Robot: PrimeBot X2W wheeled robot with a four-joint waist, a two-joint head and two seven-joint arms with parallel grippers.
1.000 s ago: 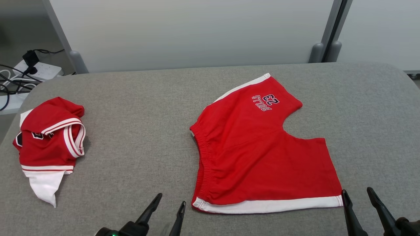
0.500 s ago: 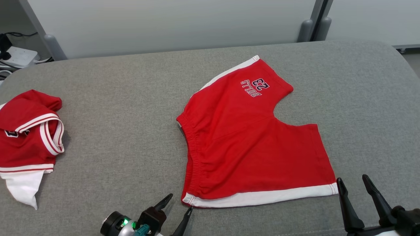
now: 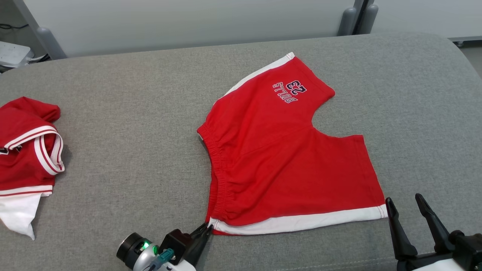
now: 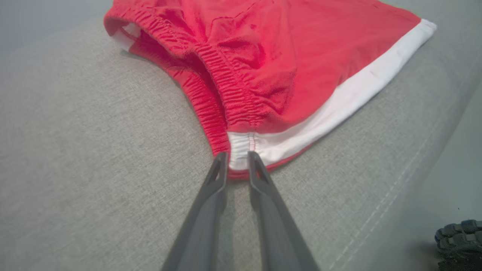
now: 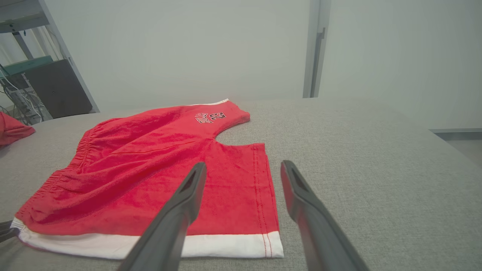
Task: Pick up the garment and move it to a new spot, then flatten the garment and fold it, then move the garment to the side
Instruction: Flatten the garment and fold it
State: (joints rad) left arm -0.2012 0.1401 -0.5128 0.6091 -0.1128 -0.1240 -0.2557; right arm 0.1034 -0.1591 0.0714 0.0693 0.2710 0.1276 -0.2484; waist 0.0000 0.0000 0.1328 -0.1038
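1. The shorts (image 3: 286, 162) lie spread flat a little right of the middle of the tabletop (image 3: 131, 113). The tabletop is covered in grey woven cloth, with rounded corners and a stitched seam along its near edge.
2. The shorts are a red knit, soft and slightly fuzzy. Two short legs point to the right with a curved notch between them.
3. The waistband (image 3: 214, 165) runs down the left side, gathered into tight elastic ridges. At its far end the opening gapes a little and shows a white lining.
4. A broad white stripe (image 3: 301, 222) edges the near side, with thin red stitching at its right end. A narrower white one edges the far side.
5. The print (image 3: 290, 91) on the far leg is dark lettering, "BULLS 23", outlined in white. It reads upside down in the head view.
6. The left tool (image 4: 237, 158) has its two slim dark fingers pressed nearly together on the near left corner. It pinches the spot where the white stripe meets the waistband, and the cloth bunches between the tips.
7. The right tool (image 3: 403, 198) stands spread, its tapered fingers just beside the near right corner of the shorts. It does not touch the cloth.
8. A crumpled jersey (image 3: 26, 150) lies well apart at the left edge. It is red with white-and-red striped trim and a white tail.
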